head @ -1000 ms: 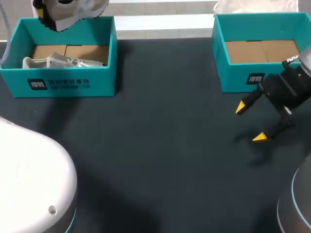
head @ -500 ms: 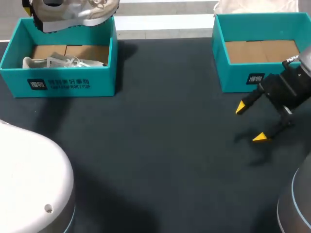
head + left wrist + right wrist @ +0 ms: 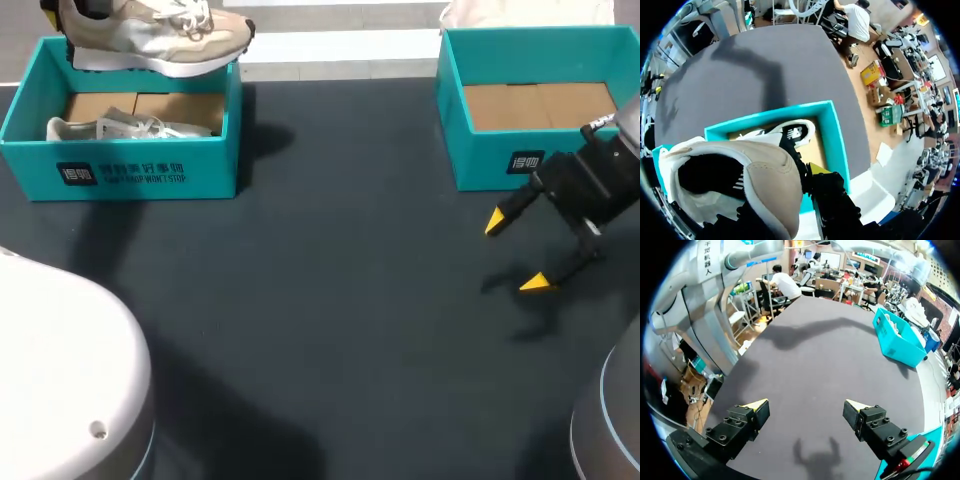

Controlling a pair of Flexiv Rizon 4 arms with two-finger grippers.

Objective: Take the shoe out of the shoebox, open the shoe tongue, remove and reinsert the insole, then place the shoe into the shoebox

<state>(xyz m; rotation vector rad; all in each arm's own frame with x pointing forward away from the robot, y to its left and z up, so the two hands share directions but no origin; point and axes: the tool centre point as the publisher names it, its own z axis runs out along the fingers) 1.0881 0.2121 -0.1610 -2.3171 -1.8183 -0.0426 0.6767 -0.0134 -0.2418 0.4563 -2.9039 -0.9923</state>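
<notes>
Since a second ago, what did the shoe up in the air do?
The shoe, held by the left gripper, came further into view and levelled out above the left shoebox, toe pointing right. The right gripper stayed open and still; the other shoe stayed inside the box.

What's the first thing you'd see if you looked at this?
A beige shoe hanging in the air over the left teal shoebox, held by the left gripper. Across the dark table, the right gripper hangs open with bright yellow tips near the other teal box.
</notes>
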